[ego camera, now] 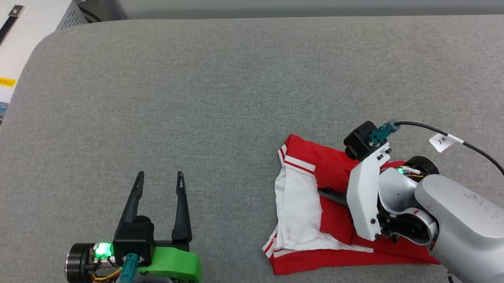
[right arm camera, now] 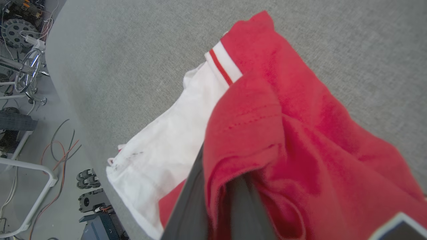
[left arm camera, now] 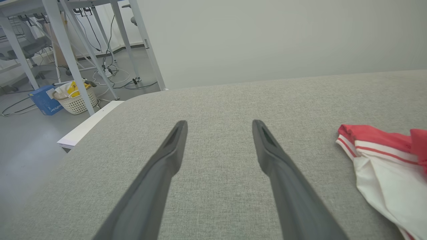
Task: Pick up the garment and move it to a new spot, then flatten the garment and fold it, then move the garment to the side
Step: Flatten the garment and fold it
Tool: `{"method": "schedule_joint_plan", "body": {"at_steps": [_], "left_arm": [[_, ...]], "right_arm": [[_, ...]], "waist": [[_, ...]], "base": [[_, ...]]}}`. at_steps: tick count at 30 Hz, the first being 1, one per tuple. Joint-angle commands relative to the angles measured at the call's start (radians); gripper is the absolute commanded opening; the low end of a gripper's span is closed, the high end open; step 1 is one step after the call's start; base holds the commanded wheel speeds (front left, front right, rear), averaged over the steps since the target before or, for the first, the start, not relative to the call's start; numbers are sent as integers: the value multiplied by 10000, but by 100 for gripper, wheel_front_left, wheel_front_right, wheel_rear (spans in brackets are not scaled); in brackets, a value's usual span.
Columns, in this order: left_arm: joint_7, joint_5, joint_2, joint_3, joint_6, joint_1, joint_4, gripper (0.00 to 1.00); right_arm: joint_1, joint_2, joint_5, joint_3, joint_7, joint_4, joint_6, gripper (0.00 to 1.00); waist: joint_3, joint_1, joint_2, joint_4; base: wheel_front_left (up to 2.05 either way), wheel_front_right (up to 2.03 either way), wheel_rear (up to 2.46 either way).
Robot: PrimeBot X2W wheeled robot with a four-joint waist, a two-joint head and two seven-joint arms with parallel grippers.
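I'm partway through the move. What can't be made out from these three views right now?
1. Jaw tips of the right gripper: buried under red cloth in the right wrist view and only partly in sight beside the white wrist bracket in the head view, so how much fabric they pinch is unclear.
2. Right edge of the garment: under the right forearm, head view.
3. Most of the garment: cut off by the right edge of the left wrist view.

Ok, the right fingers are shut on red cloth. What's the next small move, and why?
Probably open the right gripper to let the cloth go: its fingers pinch a red fold of the garment, which lies bunched on the grey surface. The left gripper stands open, apart from the cloth, so it can wait.
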State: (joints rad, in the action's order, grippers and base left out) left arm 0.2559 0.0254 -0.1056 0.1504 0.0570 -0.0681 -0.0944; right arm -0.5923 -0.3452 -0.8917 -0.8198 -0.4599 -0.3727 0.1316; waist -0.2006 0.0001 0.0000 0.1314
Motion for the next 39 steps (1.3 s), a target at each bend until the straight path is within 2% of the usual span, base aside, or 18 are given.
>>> {"method": "schedule_joint_plan", "body": {"at_steps": [1,6,7,8,9,14,20,24,27,32,36,39], "left_arm": [[59,-91,57,5,-33,-198,-35,100],[59,-86,87,2,-10,-194,-73,100],[59,-89,89,-1,-6,-174,-83,100],[59,-91,90,1,-7,-157,-98,100],[59,-90,86,-6,-7,-127,-115,100],[59,-92,41,-55,-1,14,-108,100],[59,-95,-9,-113,24,244,-53,100],[59,-93,-29,-109,10,375,30,100],[59,-89,-48,-125,13,452,91,100],[59,-69,-42,-130,25,575,224,100],[59,-41,-30,-166,51,685,330,100],[59,-5,-30,-231,71,758,383,100]], "right_arm": [[-195,69,129,-84,199,-335,-9,0],[-258,260,92,-449,685,-996,-9,0],[-260,246,40,-479,908,-982,-9,30],[-253,212,5,-483,1115,-944,-9,91],[-253,136,12,-513,1364,-880,-9,100],[-153,-418,132,-510,2433,-226,-9,100],[220,-961,125,591,3846,737,-9,100],[525,-1156,1033,1706,4929,878,-9,100],[991,-996,1743,2640,5708,867,-9,100],[1744,-717,3573,4276,6905,778,-9,100],[2558,-64,4699,5691,7185,1220,-9,100],[3222,547,5504,6686,7209,2058,-9,100]], "waist": [[-46,-1,0,17],[-35,-1,0,-27],[-3,-1,0,-40],[40,-1,0,-48],[99,-1,0,-75],[379,-1,0,-225],[722,-1,0,-517],[933,-1,0,-688],[1084,-1,0,-789],[1241,-1,0,-912],[1314,-1,0,-986],[1347,-1,0,-1032]], "base": [[0,0,0],[0,0,0],[0,0,0],[0,0,0],[0,0,0],[0,0,0],[0,0,0],[0,0,0],[0,0,0],[0,0,0],[0,0,0],[0,0,0]]}}
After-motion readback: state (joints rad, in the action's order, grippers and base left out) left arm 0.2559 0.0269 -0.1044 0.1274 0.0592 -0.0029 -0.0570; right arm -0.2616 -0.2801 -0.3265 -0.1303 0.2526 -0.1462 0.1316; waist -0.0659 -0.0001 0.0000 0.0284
